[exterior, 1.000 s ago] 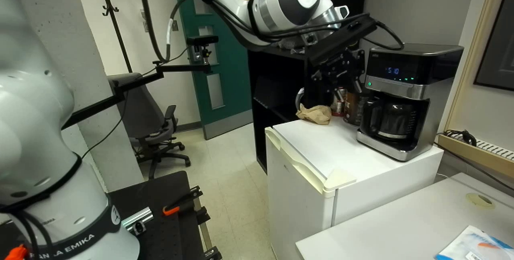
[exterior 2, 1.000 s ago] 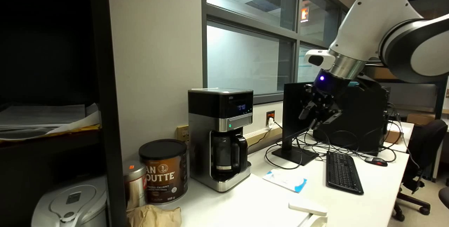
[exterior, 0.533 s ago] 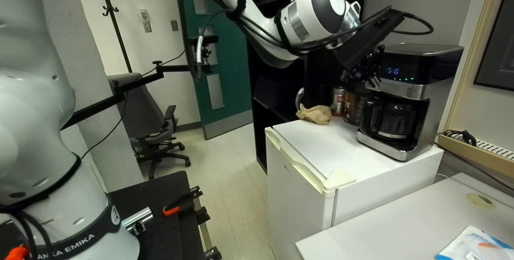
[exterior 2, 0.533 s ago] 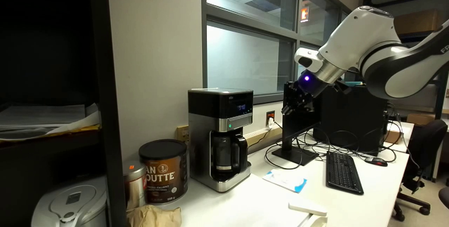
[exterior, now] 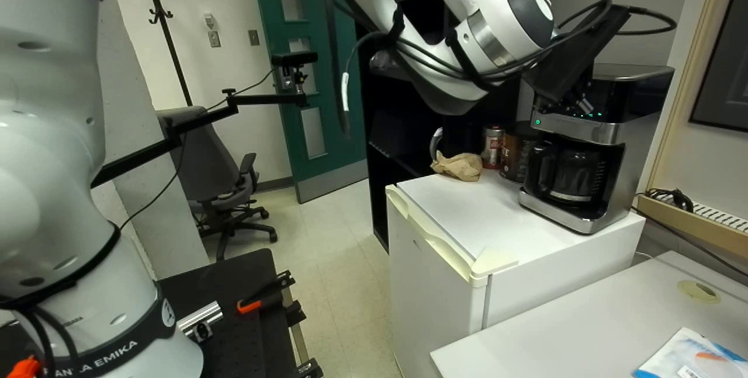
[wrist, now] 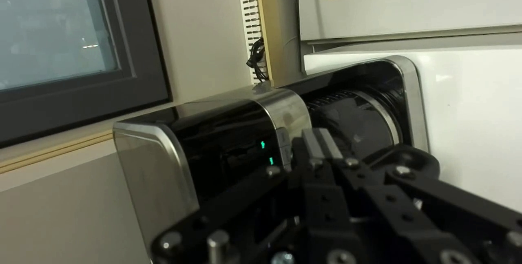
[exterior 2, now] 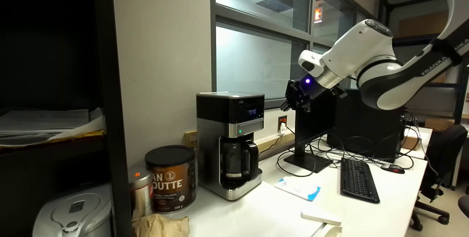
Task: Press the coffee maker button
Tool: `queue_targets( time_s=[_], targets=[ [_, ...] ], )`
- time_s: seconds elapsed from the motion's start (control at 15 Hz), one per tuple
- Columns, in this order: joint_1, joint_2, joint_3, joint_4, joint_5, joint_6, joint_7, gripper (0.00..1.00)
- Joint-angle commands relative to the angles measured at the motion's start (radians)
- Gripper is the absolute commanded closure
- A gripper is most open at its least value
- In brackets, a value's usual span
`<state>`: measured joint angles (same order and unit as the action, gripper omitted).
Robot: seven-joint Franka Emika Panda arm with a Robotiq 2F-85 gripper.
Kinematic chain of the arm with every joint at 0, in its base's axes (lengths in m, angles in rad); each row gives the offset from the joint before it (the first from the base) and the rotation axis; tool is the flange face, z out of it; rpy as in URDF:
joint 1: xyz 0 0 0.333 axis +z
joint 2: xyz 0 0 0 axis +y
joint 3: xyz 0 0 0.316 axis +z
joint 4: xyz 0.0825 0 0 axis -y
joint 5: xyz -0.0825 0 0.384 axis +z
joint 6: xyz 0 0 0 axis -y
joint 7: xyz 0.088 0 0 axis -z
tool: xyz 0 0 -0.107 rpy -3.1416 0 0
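Observation:
The coffee maker [exterior: 608, 132] is a black and silver machine on the white fridge top. It also shows in an exterior view [exterior 2: 231, 110] and in the wrist view [wrist: 228, 141]. Its dark carafe [exterior 2: 233, 160] sits inside. A green-lit round button [exterior 2: 240, 131] is on the silver panel. Small grey buttons [wrist: 283, 137] line the panel edge in the wrist view. My gripper [wrist: 322, 143] is shut with nothing between the fingertips. It points at the machine's front, and in an exterior view the gripper [exterior 2: 284, 107] is apart from it. The gripper hides part of the display.
A brown coffee tin [exterior 2: 170, 184], a silver can [exterior 2: 141, 193] and a paper bag [exterior: 457, 166] stand beside the machine on the fridge [exterior: 467, 214]. A black shelf [exterior 2: 113, 119] is at the side. A monitor [exterior 2: 315, 130] stands behind my gripper.
My gripper has moved toward the coffee maker's front, rightward in an exterior view and leftward in the opposite one. Its fingers were spread one second ago and are now together. The machine has not moved.

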<state>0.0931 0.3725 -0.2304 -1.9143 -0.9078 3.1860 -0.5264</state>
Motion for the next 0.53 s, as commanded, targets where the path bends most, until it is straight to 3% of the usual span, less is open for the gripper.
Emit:
queue_targets(
  time_s=[0.0,0.47],
  targets=[
    [0.051,0.096,-0.061,0.094,-0.015,0.052,0.053,1.00],
    [0.105,0.199,-0.106,0.169,0.012,0.106,0.090,1.00]
  ],
)
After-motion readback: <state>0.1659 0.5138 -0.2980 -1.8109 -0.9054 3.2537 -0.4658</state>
